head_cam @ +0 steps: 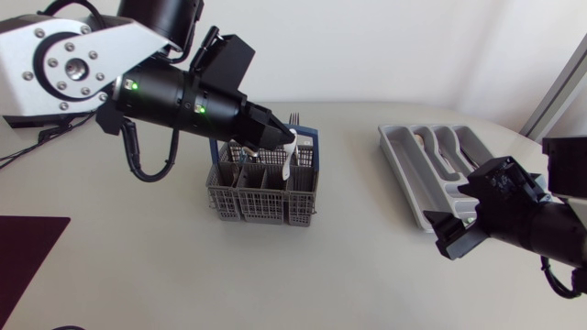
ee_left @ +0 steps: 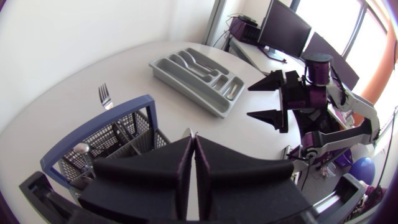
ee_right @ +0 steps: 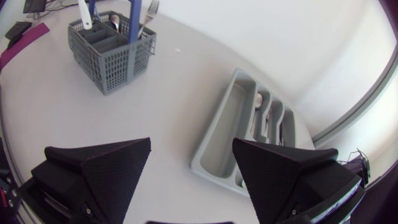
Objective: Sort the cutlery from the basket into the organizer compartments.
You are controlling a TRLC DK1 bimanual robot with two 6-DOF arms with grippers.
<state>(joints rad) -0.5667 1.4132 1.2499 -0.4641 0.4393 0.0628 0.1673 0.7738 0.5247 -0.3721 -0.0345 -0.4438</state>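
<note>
The off-white tabletop (head_cam: 183,266) carried a grey plastic mesh basket with a blue carrying handle (head_cam: 263,191) and, well apart from it on the right arm's side, a grey plastic organizer tray with long compartments (head_cam: 417,174).

**Left arm.** The left gripper (head_cam: 282,140) hung directly over the rear of the basket. Its fingers (ee_left: 214,165) were pressed together, clamped on the upper end of a white-handled cutlery piece (head_cam: 292,158). The lower end of that piece hung down at the basket's rim. Two green indicator lights (head_cam: 133,87) glowed on the arm's black link.

**Basket contents.** A metal fork (ee_left: 104,96) stood upright, tines up, at the far side of the basket. A metal spoon (ee_left: 81,149) stood bowl up in one cell.

**Right arm.** The right gripper (head_cam: 447,203) was positioned at the near end of the organizer, above the tabletop. Its fingers (ee_right: 102,168) stood wide apart and held nothing.

**Organizer.** Several narrow compartments already contained light-coloured cutlery (head_cam: 448,154); individual types could not be told. The widest compartment faced the basket.

**Other items.** A dark maroon mat (head_cam: 27,243) lay at the tabletop edge on the left arm's side.
</note>
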